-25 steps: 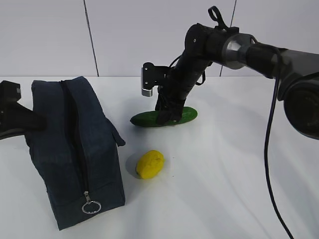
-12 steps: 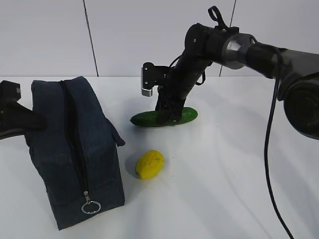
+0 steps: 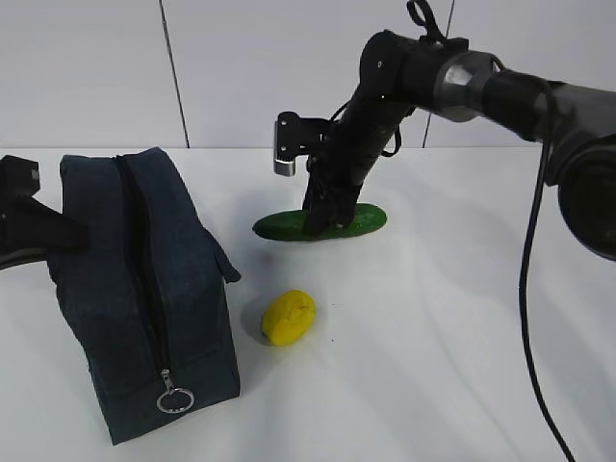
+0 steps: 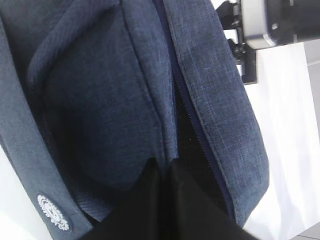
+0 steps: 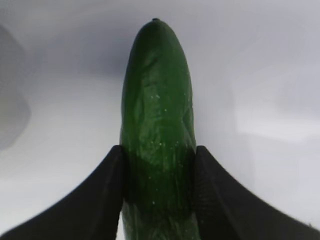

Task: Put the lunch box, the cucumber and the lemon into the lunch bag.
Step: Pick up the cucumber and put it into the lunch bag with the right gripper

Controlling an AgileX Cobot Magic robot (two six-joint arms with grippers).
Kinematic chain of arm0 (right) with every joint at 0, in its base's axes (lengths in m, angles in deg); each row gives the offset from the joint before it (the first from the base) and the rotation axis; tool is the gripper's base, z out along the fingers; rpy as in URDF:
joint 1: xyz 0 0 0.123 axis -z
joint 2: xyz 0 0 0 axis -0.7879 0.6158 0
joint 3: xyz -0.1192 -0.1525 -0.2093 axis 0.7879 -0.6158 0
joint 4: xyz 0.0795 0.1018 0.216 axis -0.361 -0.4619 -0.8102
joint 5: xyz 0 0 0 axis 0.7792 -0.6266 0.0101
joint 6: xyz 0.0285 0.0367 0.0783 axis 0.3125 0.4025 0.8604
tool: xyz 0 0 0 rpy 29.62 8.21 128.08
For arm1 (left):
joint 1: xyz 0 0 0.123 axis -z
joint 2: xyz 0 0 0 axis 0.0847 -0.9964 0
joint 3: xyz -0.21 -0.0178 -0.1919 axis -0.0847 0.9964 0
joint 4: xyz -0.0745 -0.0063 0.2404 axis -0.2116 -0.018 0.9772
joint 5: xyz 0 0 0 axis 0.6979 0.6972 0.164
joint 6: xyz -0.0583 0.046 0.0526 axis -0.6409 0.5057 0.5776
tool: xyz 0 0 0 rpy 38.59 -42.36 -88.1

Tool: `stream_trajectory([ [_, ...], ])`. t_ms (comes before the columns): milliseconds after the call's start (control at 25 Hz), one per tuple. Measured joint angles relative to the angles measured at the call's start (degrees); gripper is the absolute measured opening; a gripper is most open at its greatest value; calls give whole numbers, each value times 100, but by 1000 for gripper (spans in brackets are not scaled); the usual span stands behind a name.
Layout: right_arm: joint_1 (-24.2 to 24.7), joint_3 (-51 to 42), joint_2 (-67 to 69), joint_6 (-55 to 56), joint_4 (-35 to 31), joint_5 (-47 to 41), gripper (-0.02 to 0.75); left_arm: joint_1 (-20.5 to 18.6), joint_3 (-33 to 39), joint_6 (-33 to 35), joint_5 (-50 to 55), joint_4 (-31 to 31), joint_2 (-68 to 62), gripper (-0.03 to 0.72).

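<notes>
The dark green cucumber (image 3: 279, 227) (image 5: 157, 90) lies crosswise behind the lemon, and my right gripper (image 3: 325, 221) (image 5: 159, 150) is shut on its middle, both fingers pressed against its sides. The yellow lemon (image 3: 289, 316) rests on the table next to the bag. The navy lunch bag (image 3: 106, 279) (image 4: 100, 100) stands at the left, its top zipper parted. My left gripper (image 3: 77, 236) (image 4: 165, 167) is at the bag's far end, its jaws shut on a fold of fabric beside the opening. The lunch box is out of view.
The bag's silver ring pull (image 3: 176, 399) hangs at its near end, and a white round logo (image 4: 52, 212) shows on its side. The white table (image 3: 433, 337) reaches back to a pale wall.
The right gripper's fingers have closed in on the cucumber. The cucumber and the arm have shifted slightly up and to the right. Left arm, bag and lemon are unmoved.
</notes>
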Motion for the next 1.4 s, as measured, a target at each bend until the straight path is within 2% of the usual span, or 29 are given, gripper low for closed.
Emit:
stream_trajectory([
  [400,0,0,-656,944,10,-316,313,0,0,0,0,0,0,-3],
  [1000,0,-11,-2154,3757,-101,-428,310,-12,0,0,0,0,0,-3],
  [1400,0,-1075,-2636,4735,-375,-252,310,-12,0,0,0,0,0,-3],
])
